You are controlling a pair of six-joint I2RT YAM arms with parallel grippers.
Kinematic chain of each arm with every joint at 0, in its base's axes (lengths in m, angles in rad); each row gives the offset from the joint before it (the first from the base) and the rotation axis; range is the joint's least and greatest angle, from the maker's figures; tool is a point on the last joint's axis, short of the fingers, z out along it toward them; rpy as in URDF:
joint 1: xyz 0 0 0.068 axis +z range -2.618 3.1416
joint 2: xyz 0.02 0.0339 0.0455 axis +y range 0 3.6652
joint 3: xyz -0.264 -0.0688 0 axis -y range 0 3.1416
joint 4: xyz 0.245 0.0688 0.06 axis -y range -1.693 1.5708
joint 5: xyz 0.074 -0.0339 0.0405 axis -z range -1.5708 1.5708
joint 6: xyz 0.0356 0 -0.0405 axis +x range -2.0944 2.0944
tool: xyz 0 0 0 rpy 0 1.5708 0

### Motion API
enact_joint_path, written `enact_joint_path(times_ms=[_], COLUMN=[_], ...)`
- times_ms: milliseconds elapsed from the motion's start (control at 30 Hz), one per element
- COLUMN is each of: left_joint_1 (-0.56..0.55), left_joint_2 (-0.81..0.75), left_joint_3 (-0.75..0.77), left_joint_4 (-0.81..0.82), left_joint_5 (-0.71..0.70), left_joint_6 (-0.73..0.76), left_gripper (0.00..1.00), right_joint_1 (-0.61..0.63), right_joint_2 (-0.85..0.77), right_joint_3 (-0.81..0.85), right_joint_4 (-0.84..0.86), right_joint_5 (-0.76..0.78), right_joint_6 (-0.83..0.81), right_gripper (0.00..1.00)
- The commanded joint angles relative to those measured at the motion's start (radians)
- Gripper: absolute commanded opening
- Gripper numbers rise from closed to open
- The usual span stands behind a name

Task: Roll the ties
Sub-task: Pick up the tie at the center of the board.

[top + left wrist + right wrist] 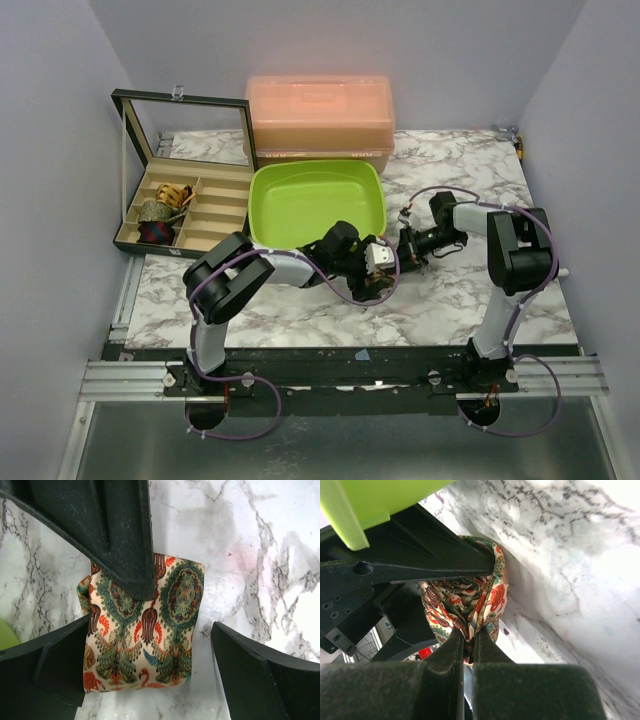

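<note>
Top view: the two arms meet on the marble worktop [450, 300], just off the lower right corner of the lime-green tray [310, 205].

The tie [170, 630] lies there on the marble as a short, folded bundle with a cream ground and green, orange and red floral medallions. In the top view it is almost wholly hidden under the hands.

The right hand [470, 632] is closed tight on it. In its own wrist view the two fingers stand pressed together, with a fold of the patterned cloth pinched between their tips. The rest of the bundle bulges out towards 12 o'clock.

The left hand [150, 625] stands wide, one finger at 8 o'clock of the tie and the other at 4 o'clock. The 8 o'clock finger lies against the cloth's edge, or just over it; I cannot tell which. The 4 o'clock finger is clear of the cloth, with bare marble between them. It holds nothing.

In the left wrist view the right hand's dark fingers come in from 12 o'clock and cover the tie's upper left part.

An orange box [320, 110] stands at 12 o'clock of the tray. At 9 o'clock of the tray sits a divided case [220, 205], lid raised, with rolled ties [160, 212] in its left compartments.
</note>
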Motion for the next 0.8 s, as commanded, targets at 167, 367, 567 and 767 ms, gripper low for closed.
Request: enact_joint_path(times_ms=[167,367,567,767], left_joint_1=[0.0,-0.033,-0.069,-0.069], left_joint_2=[-0.127,-0.069,-0.023,-0.084], left_joint_3=[-0.119,-0.096,-0.05,-0.028], left_joint_4=[0.094,0.106,0.068,-0.015], left_joint_5=[-0.079,-0.088,-0.116,-0.104], left_joint_6=[-0.027,0.033,0.052,0.029], left_gripper=[0.98,0.98,0.98,0.31], right_joint_1=[0.008,0.022,0.028,0.028], right_joint_2=[-0.125,-0.167,-0.182,-0.224], right_joint_3=[-0.074,-0.08,-0.075,-0.05], right_joint_4=[0.011,0.018,0.006,-0.048], right_joint_5=[-0.001,-0.031,-0.064,-0.071], right_joint_6=[-0.015,-0.014,-0.007,-0.036], right_gripper=[0.0,0.01,0.0,0.0])
